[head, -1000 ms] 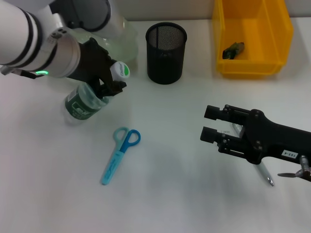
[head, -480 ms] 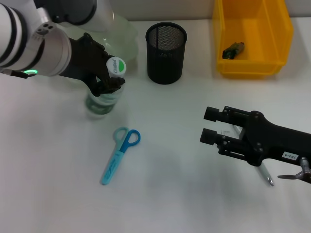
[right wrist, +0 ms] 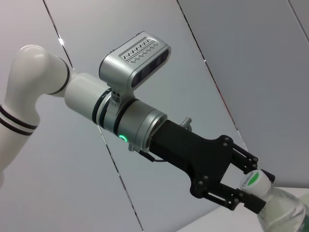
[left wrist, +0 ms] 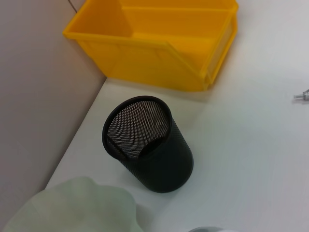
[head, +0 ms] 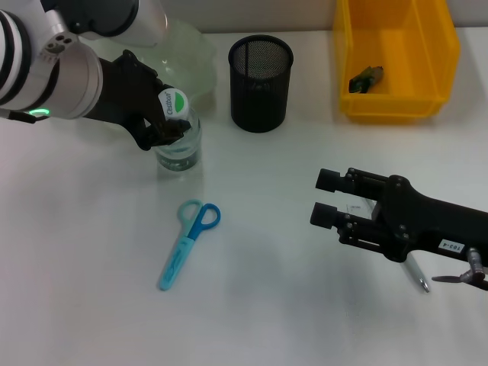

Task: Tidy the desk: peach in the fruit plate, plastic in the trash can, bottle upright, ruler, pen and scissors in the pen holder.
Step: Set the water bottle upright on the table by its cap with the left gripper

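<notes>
1. Over on the left side of the table, toward the far edge, the left gripper (head: pixel 169 122) has its fingers clamped around the neck of the bottle (head: pixel 178 145), right under the white and green cap. The right wrist view shows the same grab from the side (right wrist: pixel 246 193), with both fingers pinched in on the cap end of the bottle (right wrist: pixel 282 210).
2. The bottle looks pretty much upright, base on the table, clear body with a bit of green label showing.
3. Just behind the bottle, by the far left corner, there's a pale glassy fruit plate (head: pixel 183 49), mostly hidden under the arm. It pokes into the left wrist view too (left wrist: pixel 77 208). I can't spot the peach anywhere.
4. The blue scissors (head: pixel 188 244) lie flat nearer the front edge, a little to the right of the bottle, handles pointing toward it, apart from everything else.
5. The black mesh pen holder (head: pixel 261 72) stands upright near the middle of the far edge.
6. The yellow bin (head: pixel 396 57) sits at the far right corner with a crumpled dark scrap of plastic (head: pixel 366 78) inside.
7. The right gripper (head: pixel 328 200) hovers over the right side of the table, fingers spread apart, holding nothing.
8. A pen (head: pixel 415 273) lies on the table under that arm, mostly covered by it.
</notes>
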You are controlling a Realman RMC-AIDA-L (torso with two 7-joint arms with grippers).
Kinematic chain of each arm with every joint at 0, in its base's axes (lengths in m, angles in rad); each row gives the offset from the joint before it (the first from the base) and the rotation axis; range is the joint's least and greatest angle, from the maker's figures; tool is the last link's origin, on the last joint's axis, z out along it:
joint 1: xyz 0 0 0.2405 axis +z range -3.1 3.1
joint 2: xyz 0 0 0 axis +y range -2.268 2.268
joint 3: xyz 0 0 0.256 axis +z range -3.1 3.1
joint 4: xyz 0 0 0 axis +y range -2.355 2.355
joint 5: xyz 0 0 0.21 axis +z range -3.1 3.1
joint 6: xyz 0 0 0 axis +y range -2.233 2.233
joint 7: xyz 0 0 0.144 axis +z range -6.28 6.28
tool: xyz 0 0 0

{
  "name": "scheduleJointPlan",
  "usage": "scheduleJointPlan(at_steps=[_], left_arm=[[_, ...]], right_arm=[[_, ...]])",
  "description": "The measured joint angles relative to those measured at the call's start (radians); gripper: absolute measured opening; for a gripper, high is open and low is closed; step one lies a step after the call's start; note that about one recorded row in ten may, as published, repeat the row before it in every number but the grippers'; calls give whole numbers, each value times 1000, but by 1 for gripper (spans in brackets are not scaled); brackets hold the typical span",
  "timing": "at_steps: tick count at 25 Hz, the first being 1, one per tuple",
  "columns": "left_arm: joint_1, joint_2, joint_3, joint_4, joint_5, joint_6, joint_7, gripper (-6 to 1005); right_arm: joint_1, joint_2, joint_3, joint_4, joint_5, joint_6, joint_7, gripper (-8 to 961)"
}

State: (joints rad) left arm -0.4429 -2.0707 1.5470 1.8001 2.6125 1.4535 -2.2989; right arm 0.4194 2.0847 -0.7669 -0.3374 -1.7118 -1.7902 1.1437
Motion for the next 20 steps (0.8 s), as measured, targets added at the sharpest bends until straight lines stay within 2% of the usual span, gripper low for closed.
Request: scheduleJointPlan(at_steps=[20], left_arm=[[-17,0,-58,43,-39,83,1,435]], right_arm=[[5,0,0,0,0,8,-2,636]])
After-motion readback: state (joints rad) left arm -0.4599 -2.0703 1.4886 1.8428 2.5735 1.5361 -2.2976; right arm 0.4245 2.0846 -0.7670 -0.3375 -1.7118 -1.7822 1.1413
